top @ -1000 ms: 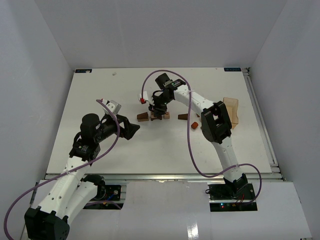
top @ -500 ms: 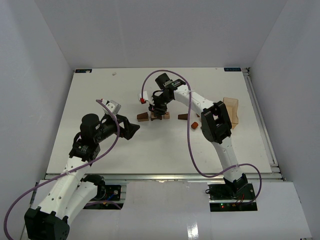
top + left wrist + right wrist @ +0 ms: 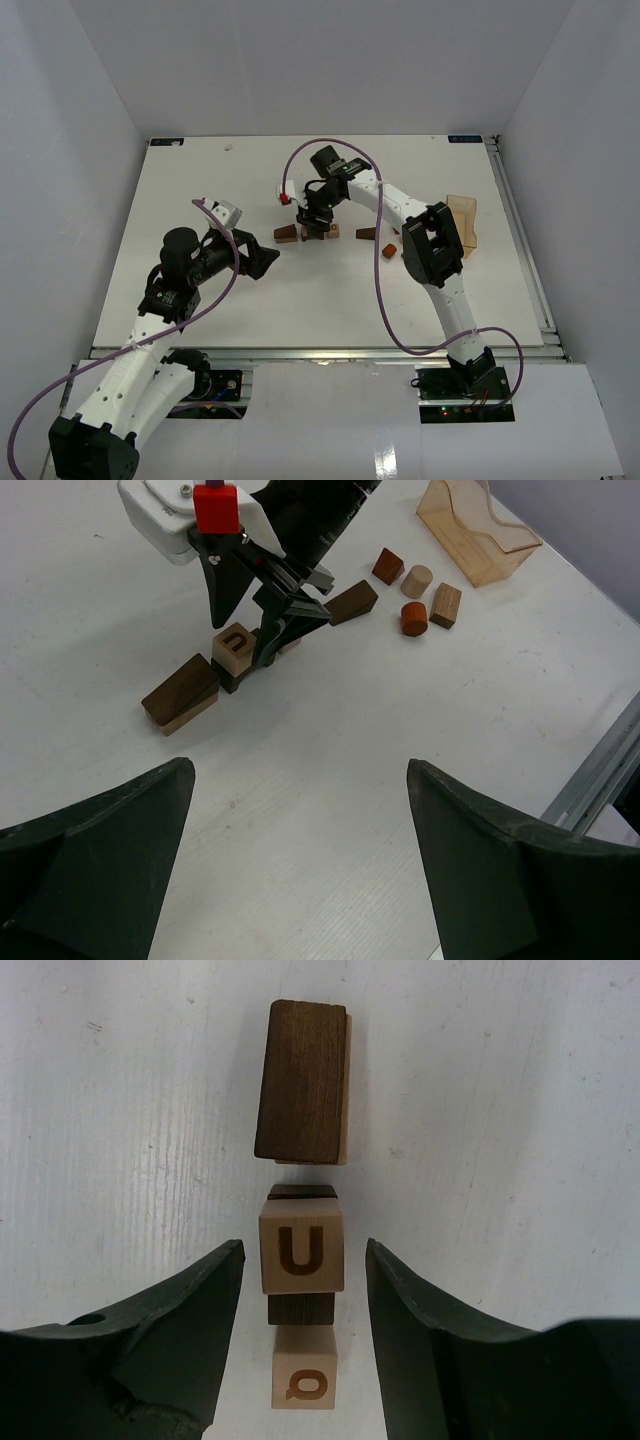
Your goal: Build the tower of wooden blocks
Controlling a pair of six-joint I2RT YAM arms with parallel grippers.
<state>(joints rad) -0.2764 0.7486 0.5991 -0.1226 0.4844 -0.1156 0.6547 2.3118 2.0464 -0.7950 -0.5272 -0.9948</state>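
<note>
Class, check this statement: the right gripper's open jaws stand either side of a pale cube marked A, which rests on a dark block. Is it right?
Not quite. The pale cube is marked U, not A, as the right wrist view shows. The rest stands: the right gripper has its open jaws either side of that cube, which rests on a dark block.

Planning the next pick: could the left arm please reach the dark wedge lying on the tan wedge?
Probably yes: the open left gripper faces the dark wedge with nothing between; the right gripper straddles only the U cube.
</note>
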